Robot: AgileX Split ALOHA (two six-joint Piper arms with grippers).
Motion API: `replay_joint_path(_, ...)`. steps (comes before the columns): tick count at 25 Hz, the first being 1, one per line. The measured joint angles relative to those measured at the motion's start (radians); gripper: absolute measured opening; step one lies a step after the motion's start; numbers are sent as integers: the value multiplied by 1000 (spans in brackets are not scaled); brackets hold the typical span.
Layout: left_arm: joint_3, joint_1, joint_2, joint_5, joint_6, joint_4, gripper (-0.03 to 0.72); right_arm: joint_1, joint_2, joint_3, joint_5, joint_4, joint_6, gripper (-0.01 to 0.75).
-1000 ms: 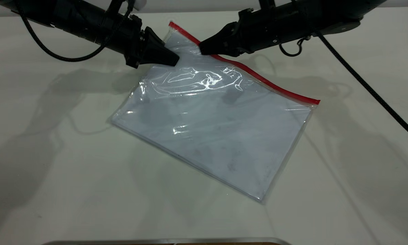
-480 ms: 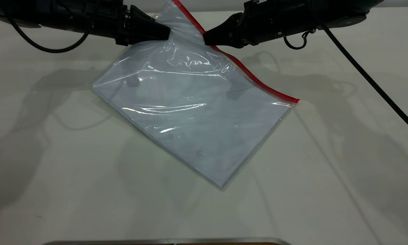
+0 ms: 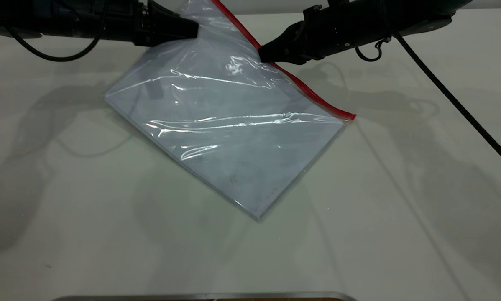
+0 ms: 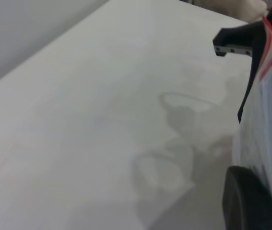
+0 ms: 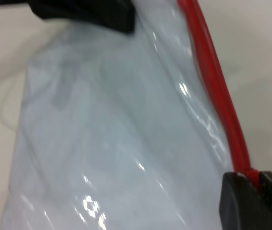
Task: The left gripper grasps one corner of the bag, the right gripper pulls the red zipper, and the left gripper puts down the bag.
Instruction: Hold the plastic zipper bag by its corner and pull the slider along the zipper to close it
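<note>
Your left gripper [image 3: 192, 30], top left, pinches the bag [image 3: 233, 138] corner. Your right gripper [image 3: 264, 54] is clamped on the red zipper [image 3: 317, 98]. Pull too hard and the corner may slip out.

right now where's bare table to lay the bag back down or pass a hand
Bare table runs along the near edge in front of the bag, and out to its left and right sides. The far middle is crowded: the left gripper holds the raised corner, and the right gripper pinches the red zipper.

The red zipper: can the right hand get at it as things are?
Probably yes: the right hand is already closed on the red zipper, with nothing between them.
</note>
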Motion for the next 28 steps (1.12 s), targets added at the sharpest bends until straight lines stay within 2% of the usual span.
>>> replay_joint_path(5, 0, 10, 0, -1, 1, -12, 51, -14, 0, 0, -40, -122, 32, 42)
replay_joint_path(10, 0, 11, 0, -1, 1, -19, 51, -50, 0, 0, -27, -309, 187, 42)
replay_joint_path(16, 0, 15, -1, -1, 1, -42, 51, -148, 2, 1, 135, -512, 380, 43)
replay_joint_path(20, 0, 23, -5, -1, 1, -66, 51, -212, 5, 2, 269, -551, 426, 45)
replay_joint_path(22, 0, 23, -8, -1, 1, -76, 51, -228, 5, 2, 301, -554, 434, 50)
replay_joint_path(25, 0, 23, -10, 2, 1, -77, 51, -230, 5, 2, 312, -552, 443, 87)
replay_joint_path(28, 0, 26, -10, 2, -16, -74, 51, -230, 5, 4, 323, -507, 457, 211)
